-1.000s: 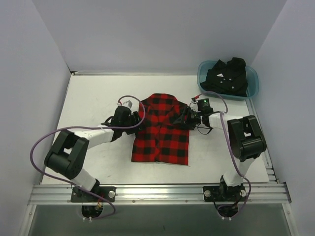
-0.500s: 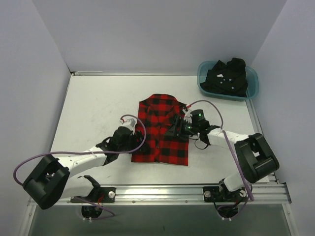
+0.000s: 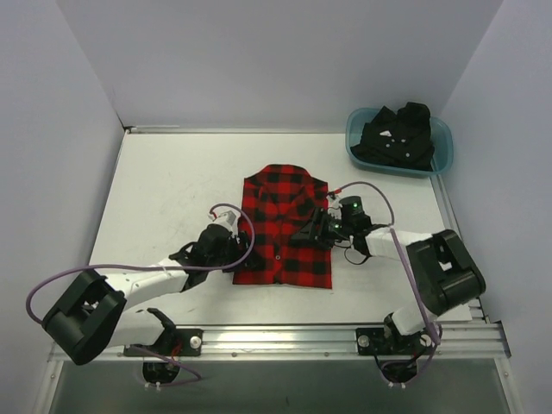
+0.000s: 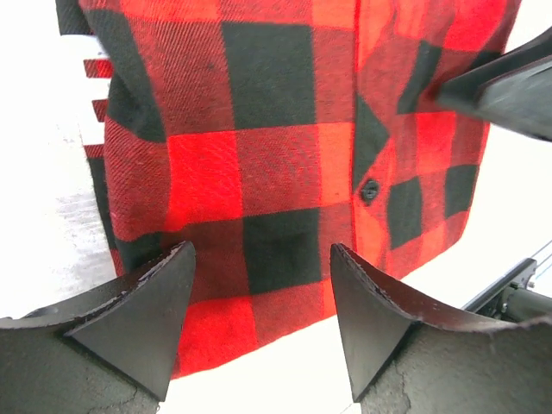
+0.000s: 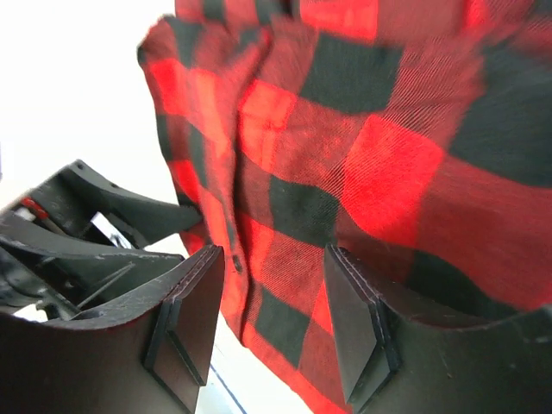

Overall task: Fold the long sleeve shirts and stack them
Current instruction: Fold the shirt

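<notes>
The red-and-black check flannel shirt [image 3: 285, 226] lies flat mid-table, collar to the far side, sleeves folded in. My left gripper [image 3: 239, 256] is low at its near-left hem corner. In the left wrist view its jaws [image 4: 263, 315] stand open, the hem edge [image 4: 259, 302] showing in the gap, untouched. My right gripper [image 3: 309, 235] hovers over the shirt's right half; the right wrist view shows it [image 5: 274, 319] open above the check cloth [image 5: 362, 164], gripping nothing. The black shirt [image 3: 398, 136] sits bunched in the tub.
A teal plastic tub [image 3: 442, 155] stands at the far right corner. White walls close the table at the back and both sides. An aluminium rail [image 3: 276, 338] runs along the near edge by the arm bases. Purple cables loop off both arms.
The left gripper has moved from the shirt's upper left down to its near-left hem and opened wider. The right gripper has shifted from the right shoulder edge inward over the shirt.
</notes>
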Tool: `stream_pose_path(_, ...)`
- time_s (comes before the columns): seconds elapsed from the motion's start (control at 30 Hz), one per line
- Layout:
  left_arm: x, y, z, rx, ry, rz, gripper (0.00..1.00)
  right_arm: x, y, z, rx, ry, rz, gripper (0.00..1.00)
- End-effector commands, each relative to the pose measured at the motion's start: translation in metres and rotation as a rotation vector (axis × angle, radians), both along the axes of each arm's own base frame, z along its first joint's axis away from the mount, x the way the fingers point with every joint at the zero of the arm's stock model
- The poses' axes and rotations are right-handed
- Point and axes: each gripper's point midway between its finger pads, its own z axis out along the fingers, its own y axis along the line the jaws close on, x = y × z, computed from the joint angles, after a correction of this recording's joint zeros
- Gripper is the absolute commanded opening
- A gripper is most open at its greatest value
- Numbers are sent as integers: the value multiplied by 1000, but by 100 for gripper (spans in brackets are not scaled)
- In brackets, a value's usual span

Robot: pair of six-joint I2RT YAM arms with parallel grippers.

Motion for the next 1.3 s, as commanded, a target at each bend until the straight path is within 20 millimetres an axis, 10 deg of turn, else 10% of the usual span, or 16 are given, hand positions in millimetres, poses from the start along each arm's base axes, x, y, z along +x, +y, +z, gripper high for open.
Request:
stream_pose_path(0.0,12,-5,33,-16,-70,-4,73,13,-30,21,-22,-70,-66,50)
stream_pose_path(0.6,22,12,-23,77,95,133,66,82,-63,-42,-213,50,-145,46)
stream_pose_path(0.77,11,19,-16,55,66,175,72,134,-50,-14,-286,-27,-112,46)
stream_pose_path(0.9,24,3,43,-24,-104,104,77,154,-24,54,-223,-152,-93,47)
stream_pose_path(1.07,5,-30,100,-115,-238,-80,71,88,2,76,-112,-176,-28,48)
stream_pose_path(1.27,-32,-25,56,-79,-122,-153,36,-1,26,59,19,-110,10,39)
